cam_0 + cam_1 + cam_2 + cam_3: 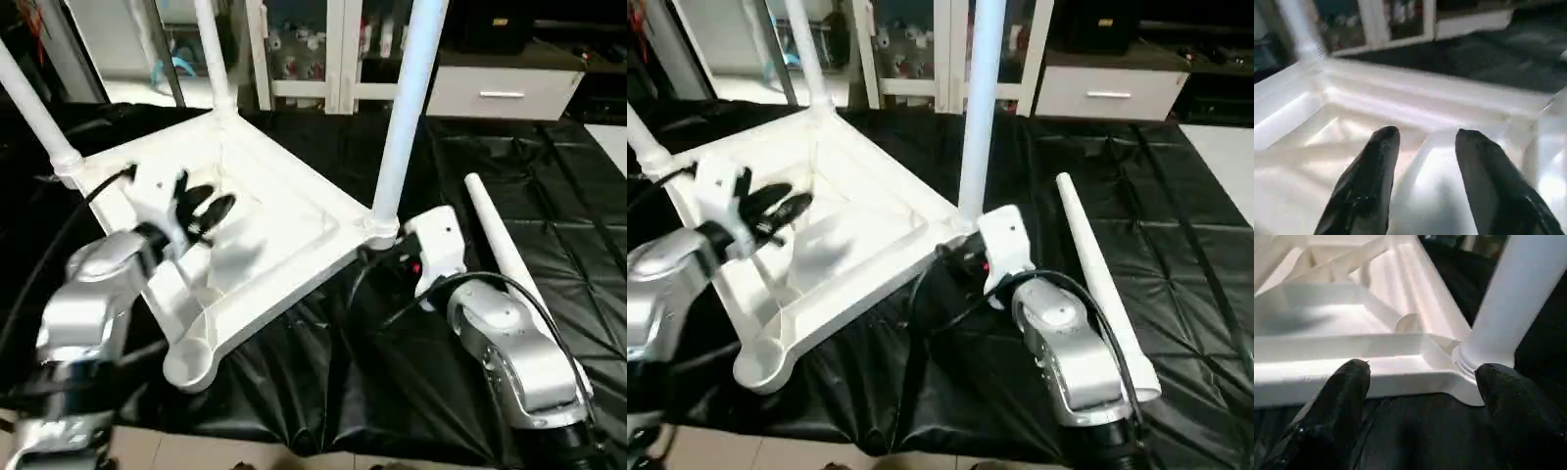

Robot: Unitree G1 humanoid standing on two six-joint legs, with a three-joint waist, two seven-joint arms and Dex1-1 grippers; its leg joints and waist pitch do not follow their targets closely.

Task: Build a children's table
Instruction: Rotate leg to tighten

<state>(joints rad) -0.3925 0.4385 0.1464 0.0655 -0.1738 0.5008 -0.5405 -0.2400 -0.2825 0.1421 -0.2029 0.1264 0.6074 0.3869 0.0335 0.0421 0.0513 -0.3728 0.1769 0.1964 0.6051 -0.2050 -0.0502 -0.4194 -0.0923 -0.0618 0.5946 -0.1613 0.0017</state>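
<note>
The white tabletop (pixel 284 211) lies upside down on black cloth, ribbed underside up. Three white legs stand in its corner sockets: one at far left (pixel 34 113), one at the back (pixel 211 49), one at the right corner (pixel 404 108). The near corner socket (pixel 191 357) stands empty. A fourth leg (pixel 505 255) lies loose on the cloth to the right. My left gripper (pixel 1425 142) hovers open over the underside, its fingers (pixel 211 206) apart in the air. Facing the right corner below the standing leg, my right gripper (pixel 1422 369) is open.
The black cloth (pixel 549 166) covers the work surface and ends at a front edge near me. White shelving (pixel 313 49) and a low drawer unit (pixel 500 93) stand behind. Black cables (pixel 392 294) run along my right wrist.
</note>
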